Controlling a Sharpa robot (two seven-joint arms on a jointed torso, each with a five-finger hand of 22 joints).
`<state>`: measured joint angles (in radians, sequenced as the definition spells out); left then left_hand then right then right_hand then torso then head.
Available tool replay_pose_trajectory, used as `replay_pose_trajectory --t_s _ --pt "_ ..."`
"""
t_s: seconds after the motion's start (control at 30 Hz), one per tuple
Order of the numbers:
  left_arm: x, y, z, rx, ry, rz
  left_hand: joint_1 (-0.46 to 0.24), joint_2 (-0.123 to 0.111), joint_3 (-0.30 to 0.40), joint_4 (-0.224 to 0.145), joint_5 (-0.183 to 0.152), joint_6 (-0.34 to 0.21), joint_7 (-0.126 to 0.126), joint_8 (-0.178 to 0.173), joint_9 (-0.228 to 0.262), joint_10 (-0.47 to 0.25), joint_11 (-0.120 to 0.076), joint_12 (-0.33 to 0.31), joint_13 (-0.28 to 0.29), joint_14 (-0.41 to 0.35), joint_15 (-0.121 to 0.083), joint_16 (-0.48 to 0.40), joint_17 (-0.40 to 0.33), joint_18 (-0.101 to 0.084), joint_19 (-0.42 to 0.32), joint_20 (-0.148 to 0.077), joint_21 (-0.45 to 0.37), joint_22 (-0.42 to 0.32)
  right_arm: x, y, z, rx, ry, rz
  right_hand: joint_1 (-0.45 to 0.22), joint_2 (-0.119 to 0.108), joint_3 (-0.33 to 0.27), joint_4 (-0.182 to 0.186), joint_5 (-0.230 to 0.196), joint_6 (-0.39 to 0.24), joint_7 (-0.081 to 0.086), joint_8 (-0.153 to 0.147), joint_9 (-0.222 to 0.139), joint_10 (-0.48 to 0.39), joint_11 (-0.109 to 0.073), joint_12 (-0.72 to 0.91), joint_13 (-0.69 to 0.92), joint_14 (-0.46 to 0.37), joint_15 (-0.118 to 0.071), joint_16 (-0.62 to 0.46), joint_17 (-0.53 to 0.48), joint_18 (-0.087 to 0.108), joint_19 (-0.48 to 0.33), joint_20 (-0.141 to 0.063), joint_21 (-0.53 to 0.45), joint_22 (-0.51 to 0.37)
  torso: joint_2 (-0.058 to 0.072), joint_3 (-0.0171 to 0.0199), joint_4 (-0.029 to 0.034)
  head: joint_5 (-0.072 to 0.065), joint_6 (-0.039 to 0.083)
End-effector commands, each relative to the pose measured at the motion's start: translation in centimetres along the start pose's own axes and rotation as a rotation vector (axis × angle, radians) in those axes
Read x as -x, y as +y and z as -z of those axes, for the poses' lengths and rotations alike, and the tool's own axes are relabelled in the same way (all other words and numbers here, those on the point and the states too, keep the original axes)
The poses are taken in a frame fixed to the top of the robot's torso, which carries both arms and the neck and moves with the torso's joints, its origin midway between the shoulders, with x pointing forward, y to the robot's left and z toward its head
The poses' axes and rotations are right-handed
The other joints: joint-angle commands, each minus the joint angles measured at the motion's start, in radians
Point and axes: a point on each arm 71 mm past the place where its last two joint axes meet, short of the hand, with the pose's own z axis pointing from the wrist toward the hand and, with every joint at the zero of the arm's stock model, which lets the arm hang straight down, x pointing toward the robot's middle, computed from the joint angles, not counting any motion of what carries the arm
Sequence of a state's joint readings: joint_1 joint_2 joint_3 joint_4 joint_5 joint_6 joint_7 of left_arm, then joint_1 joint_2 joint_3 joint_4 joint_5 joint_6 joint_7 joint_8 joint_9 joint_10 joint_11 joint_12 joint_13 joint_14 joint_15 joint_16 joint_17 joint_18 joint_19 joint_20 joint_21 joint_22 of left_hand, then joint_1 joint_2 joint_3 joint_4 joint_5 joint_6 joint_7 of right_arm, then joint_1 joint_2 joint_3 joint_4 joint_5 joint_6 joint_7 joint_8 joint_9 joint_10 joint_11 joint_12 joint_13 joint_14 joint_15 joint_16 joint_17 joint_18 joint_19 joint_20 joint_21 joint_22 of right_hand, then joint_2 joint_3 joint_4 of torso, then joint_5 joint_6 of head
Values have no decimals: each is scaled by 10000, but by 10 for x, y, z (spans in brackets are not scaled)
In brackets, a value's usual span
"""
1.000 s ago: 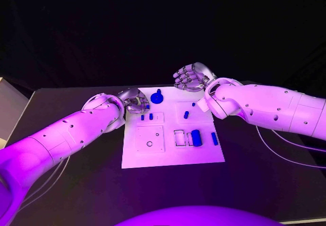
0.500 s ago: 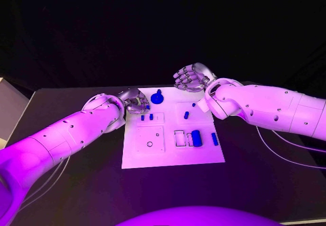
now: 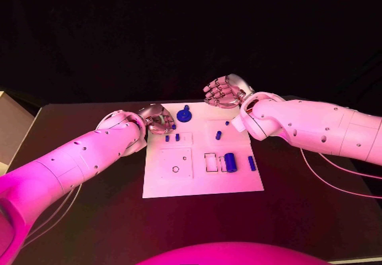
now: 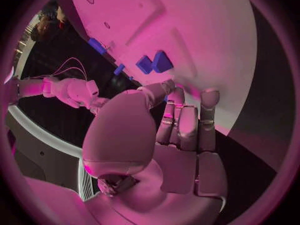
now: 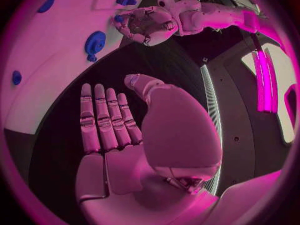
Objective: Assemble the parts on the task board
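Observation:
The white task board (image 3: 199,179) lies in the middle of the black table. On it are a round blue knob (image 3: 185,115), two small blue pegs (image 3: 172,138), another peg (image 3: 218,134) and a long blue block (image 3: 230,162). My left hand (image 3: 159,118) is at the board's far left corner. A small blue part (image 3: 173,126) sits at its fingertips, on the board, and is not pinched. My right hand (image 3: 225,91) hovers over the board's far edge with its fingers (image 5: 103,117) straight and nothing in the palm.
A thin blue bar (image 3: 251,162) lies near the board's right edge, and a tiny blue peg (image 3: 227,122) is close to my right forearm. Cables (image 3: 334,179) trail over the table on the right. A pale box (image 3: 10,130) stands at the left edge.

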<state>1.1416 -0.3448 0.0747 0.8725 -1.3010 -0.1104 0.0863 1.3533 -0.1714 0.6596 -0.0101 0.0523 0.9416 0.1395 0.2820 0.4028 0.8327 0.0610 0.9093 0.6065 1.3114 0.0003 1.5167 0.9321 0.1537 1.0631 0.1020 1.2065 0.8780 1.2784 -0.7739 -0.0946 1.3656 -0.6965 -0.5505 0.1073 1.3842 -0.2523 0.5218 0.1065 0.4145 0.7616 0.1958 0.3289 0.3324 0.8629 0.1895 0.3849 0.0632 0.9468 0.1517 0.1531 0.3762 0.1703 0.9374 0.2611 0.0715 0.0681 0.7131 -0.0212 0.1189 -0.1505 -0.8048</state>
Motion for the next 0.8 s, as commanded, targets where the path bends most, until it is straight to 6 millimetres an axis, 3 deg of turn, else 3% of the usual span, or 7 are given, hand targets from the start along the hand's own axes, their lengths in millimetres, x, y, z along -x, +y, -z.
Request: replay_pose_trajectory --t_s 0.03,0.8 --pt "-2 -1 0 -8 153 -33 -7 -105 -3 -64 15 -108 -1 -82 -26 -51 25 37 16 -9 32 34 -29 -31 -44 35 15 -18 0 1 0 143 53 6 -78 -21 -9 34 56 55 483 -50 -14 46 13 -59 6 41 20 -59 -17 138 -39 38 -30 -11 5 -1 1 -10 2" --pt "0 1 1 31 5 -41 -11 -203 1 -108 17 -423 71 -352 -149 -63 69 42 67 -41 72 59 -8 -18 -97 74 4 -41 0 1 0 138 37 6 -81 -24 -15 33 54 49 485 -53 -16 41 16 -64 5 37 22 -65 -21 137 -43 40 -31 -11 4 -8 2 -13 6"
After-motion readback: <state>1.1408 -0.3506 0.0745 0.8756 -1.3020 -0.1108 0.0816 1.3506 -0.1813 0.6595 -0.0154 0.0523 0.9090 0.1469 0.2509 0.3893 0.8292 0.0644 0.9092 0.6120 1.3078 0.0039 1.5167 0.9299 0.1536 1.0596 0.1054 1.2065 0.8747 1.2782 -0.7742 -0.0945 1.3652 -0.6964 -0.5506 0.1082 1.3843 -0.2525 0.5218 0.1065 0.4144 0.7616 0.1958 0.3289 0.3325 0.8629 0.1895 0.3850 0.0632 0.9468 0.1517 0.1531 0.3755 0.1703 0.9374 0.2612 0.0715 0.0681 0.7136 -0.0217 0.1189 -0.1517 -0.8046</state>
